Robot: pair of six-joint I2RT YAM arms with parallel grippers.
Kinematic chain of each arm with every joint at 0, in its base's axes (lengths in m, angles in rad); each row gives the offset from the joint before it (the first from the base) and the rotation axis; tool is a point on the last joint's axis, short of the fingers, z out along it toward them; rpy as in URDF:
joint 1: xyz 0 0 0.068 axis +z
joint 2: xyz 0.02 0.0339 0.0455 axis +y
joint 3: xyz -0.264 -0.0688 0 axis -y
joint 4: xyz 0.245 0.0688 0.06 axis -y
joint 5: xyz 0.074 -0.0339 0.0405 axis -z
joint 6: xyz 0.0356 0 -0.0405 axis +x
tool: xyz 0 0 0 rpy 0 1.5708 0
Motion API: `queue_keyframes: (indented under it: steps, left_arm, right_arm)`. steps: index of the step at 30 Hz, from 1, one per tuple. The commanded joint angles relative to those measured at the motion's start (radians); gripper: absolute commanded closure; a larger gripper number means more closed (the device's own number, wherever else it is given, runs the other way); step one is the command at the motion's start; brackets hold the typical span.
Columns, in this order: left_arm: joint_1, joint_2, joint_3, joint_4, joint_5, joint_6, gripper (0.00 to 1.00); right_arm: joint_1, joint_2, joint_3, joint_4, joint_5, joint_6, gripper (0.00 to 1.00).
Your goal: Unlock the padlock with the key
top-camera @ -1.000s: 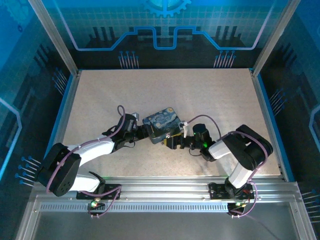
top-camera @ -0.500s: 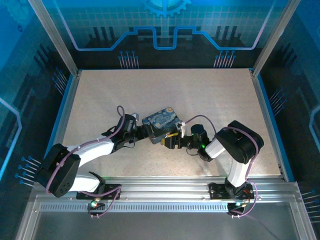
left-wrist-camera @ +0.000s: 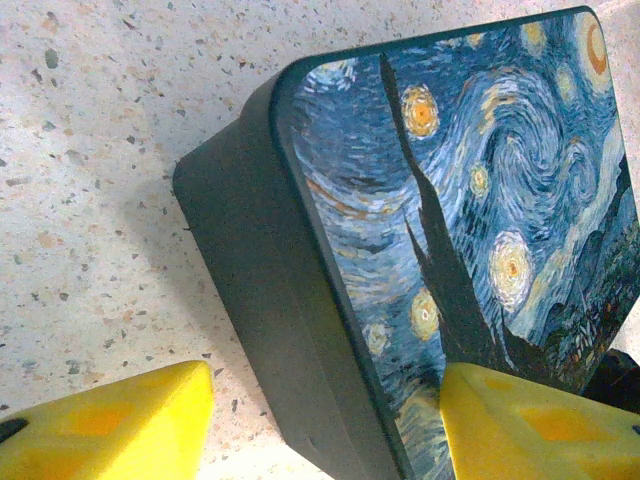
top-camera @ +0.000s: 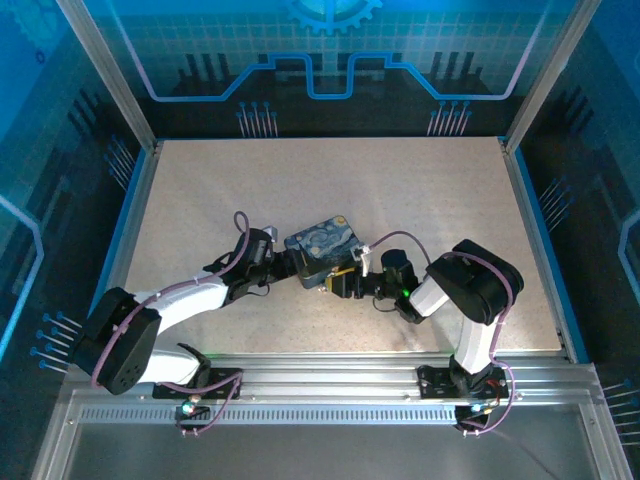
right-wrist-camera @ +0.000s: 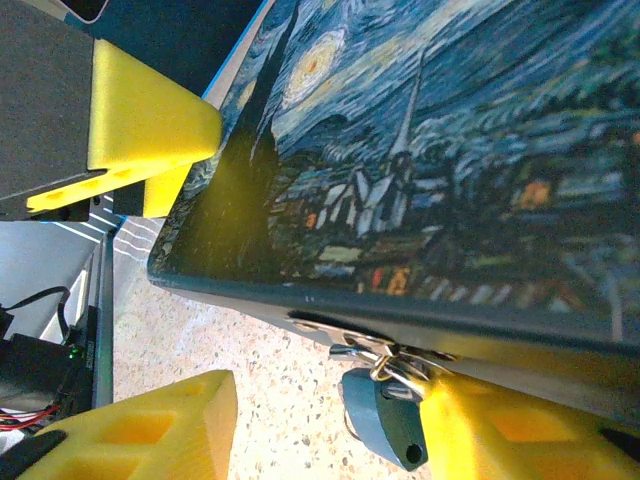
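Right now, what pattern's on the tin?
The tin: swirling blue-and-yellow night sky, best in left wrist view.

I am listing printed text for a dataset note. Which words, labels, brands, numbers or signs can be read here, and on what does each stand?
No text can be read in these pictures.
The tin box: only a swirling night-sky painting, no words.
The padlock: no legible marking on its body.
The back wall: a gear drawing and lines, no letters.
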Motion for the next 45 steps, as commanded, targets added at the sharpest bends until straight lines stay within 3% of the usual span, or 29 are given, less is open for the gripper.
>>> queue_keyframes:
  steps: [1,26,45]
  left_arm:
    - [-0.009,0.008,-0.036,-0.078,-0.021,-0.013,0.37]
    - [-0.009,0.008,-0.038,-0.084,-0.032,-0.017,0.37]
    - [-0.011,0.003,-0.073,-0.071,-0.033,-0.025,0.37]
  right_arm:
    - [0.009,0.009,0.007,0.028,-0.028,-0.018,0.51]
    - [-0.011,0.005,-0.001,-0.029,0.001,-0.008,0.89]
    - [-0.071,0.004,-0.062,0.081,0.01,0.115,0.93]
